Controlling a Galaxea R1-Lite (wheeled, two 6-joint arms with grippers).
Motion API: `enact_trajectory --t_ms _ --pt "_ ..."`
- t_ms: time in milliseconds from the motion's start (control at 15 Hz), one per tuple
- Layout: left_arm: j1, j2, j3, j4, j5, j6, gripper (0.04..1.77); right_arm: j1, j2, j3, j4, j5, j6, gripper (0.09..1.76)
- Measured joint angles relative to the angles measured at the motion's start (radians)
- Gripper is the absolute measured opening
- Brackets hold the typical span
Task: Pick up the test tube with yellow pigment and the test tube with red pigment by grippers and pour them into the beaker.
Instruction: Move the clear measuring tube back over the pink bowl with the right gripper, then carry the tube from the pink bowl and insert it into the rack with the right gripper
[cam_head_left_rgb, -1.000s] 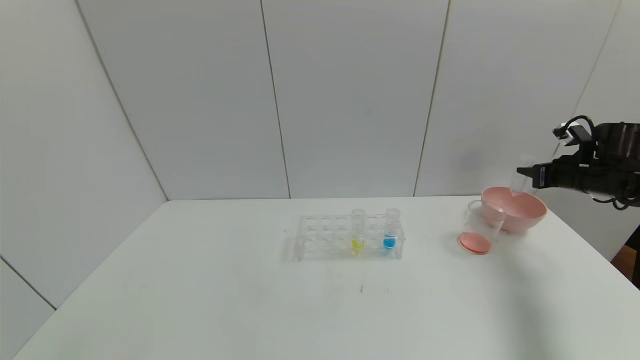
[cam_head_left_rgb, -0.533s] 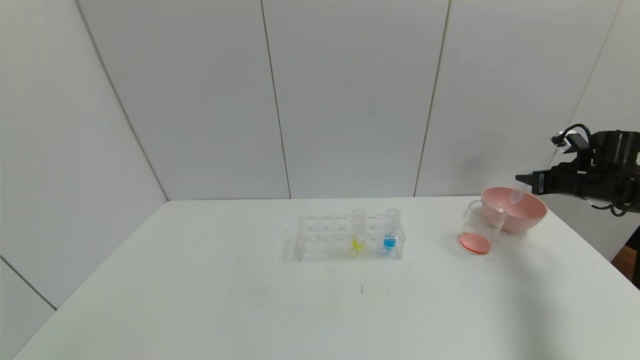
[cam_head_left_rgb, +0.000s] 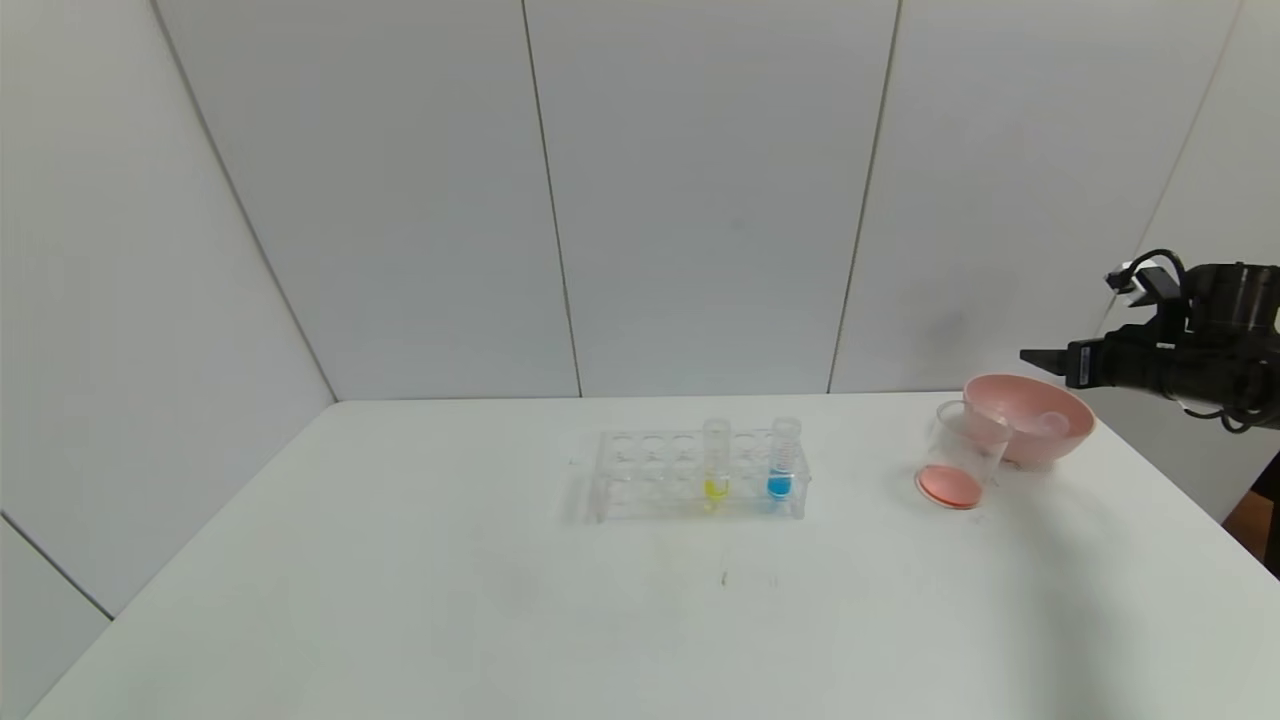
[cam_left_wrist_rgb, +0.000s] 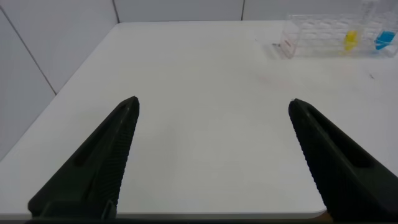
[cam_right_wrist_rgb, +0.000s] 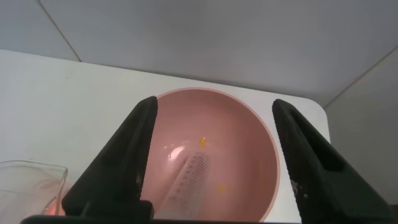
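Note:
The test tube with yellow pigment (cam_head_left_rgb: 716, 465) stands upright in the clear rack (cam_head_left_rgb: 655, 472) at mid table; it also shows in the left wrist view (cam_left_wrist_rgb: 351, 38). The beaker (cam_head_left_rgb: 962, 462) stands just left of the pink bowl, with red-orange liquid in its bottom. No tube with red liquid shows. An empty clear tube (cam_right_wrist_rgb: 189, 180) lies inside the pink bowl (cam_right_wrist_rgb: 273, 155), with orange droplets near it. My right gripper (cam_head_left_rgb: 1030, 355) hovers above the bowl, open and empty (cam_right_wrist_rgb: 214, 104). My left gripper (cam_left_wrist_rgb: 213, 104) is open and empty over the table's near left part.
A tube with blue liquid (cam_head_left_rgb: 782, 462) stands in the rack to the right of the yellow one. The pink bowl (cam_head_left_rgb: 1075, 425) sits at the table's far right, close to the edge. White wall panels rise behind the table.
My right gripper held the clear tube above the bowl; its jaws have opened and the tube now lies in the bowl. The gripper has shifted slightly left.

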Motion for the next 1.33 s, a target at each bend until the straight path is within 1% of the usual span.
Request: enact_trajectory --t_ms 267,667,800,1000,1133,1267,1333 --pt "0.0 0.0 0.0 0.0 0.0 0.0 1.72 -0.002 0.003 0.001 -0.008 0.0 0.001 1.49" --pt "0.0 0.0 0.0 0.0 0.0 0.0 1.72 0.004 -0.047 0.049 -0.008 -0.009 0.0 1.6" --pt "0.0 0.0 0.0 0.0 0.0 0.0 1.72 0.023 -0.095 0.089 -0.003 -0.063 0.006 1.63" --pt "0.0 0.0 0.0 0.0 0.0 0.0 1.72 0.078 -0.194 0.18 -0.005 -0.143 0.045 1.65" --pt "0.0 0.0 0.0 0.0 0.0 0.0 1.72 0.131 -0.266 0.243 -0.011 -0.23 0.078 1.67" --pt "0.0 0.0 0.0 0.0 0.0 0.0 1.72 0.203 -0.338 0.292 -0.005 -0.317 0.164 1.68" --pt "0.0 0.0 0.0 0.0 0.0 0.0 1.72 0.241 -0.373 0.317 0.006 -0.369 0.182 1.68"
